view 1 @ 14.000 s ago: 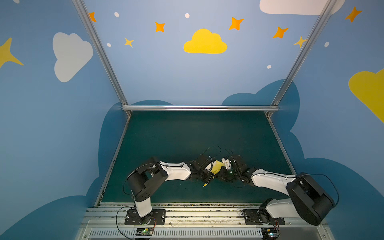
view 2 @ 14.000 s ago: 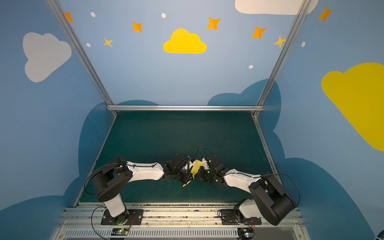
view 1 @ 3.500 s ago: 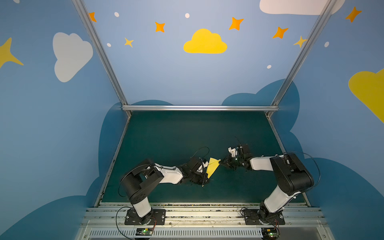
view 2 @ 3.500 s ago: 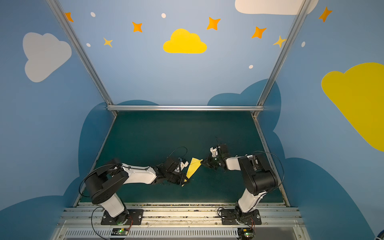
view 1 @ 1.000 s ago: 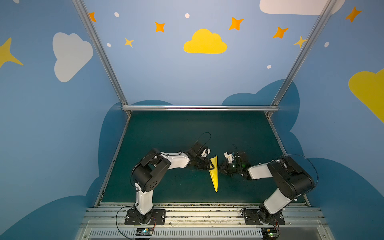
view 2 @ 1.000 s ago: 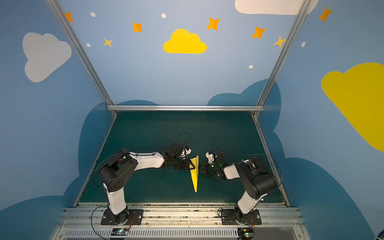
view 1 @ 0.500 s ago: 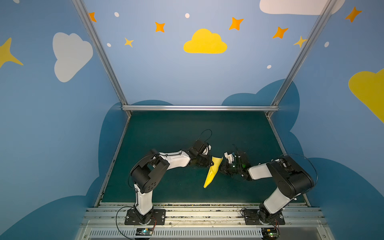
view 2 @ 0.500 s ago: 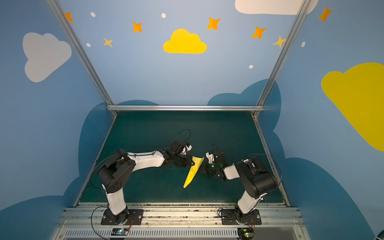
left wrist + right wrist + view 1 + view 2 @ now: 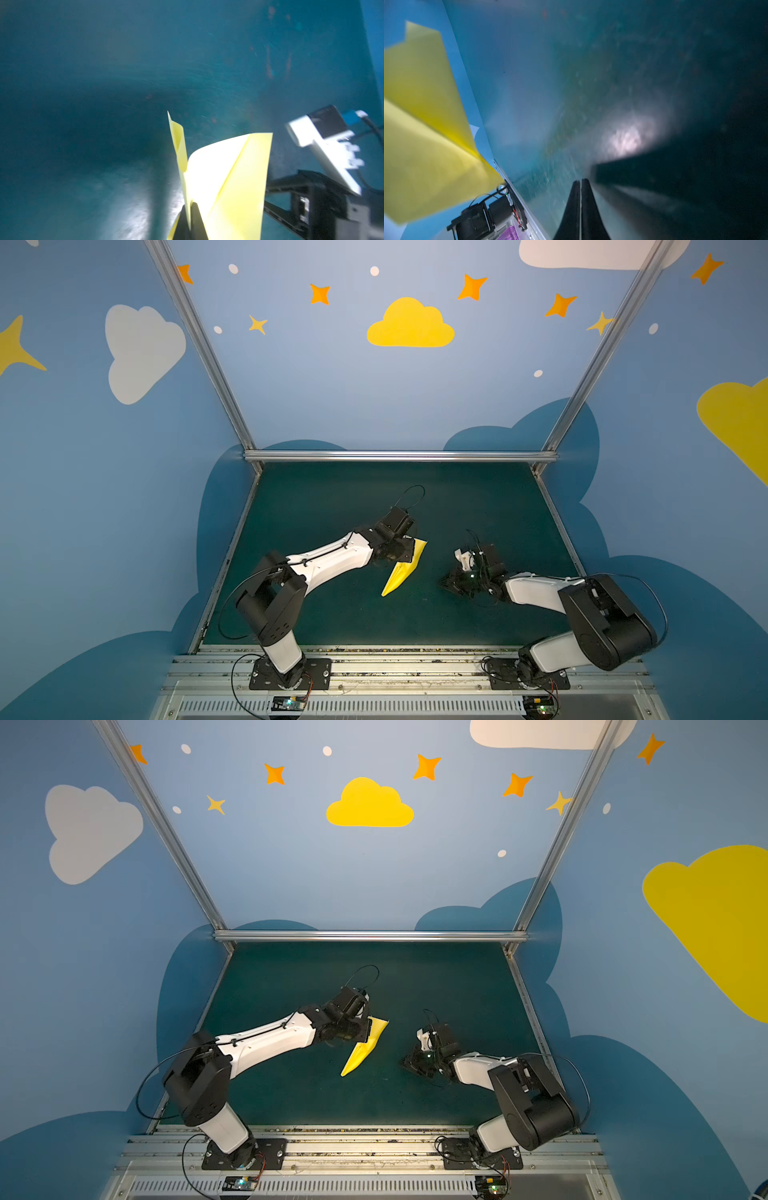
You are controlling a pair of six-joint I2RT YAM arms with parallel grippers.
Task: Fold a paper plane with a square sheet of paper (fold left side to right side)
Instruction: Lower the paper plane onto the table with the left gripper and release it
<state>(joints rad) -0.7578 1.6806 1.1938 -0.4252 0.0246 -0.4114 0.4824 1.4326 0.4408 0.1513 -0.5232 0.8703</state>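
Creased, pointed yellow paper plane (image 9: 402, 571) (seemingly lifted) pinched by left gripper (image 9: 189, 207); right gripper (image 9: 580, 182) closed, empty

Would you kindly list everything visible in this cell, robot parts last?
dark green table mat: one, green, cell floor
folded pale yellow paper plane: one, yellow, above the mat's middle, wide end in the left gripper
blue walls: three, blue, around the mat
painted clouds and stars: several, white, yellow, orange, on the walls
aluminium frame bars: several, silver, along wall edges
robot arms: two, white and black, front rail
left gripper: one, black, shut on the plane
right gripper: one, black, shut, empty, right of the plane
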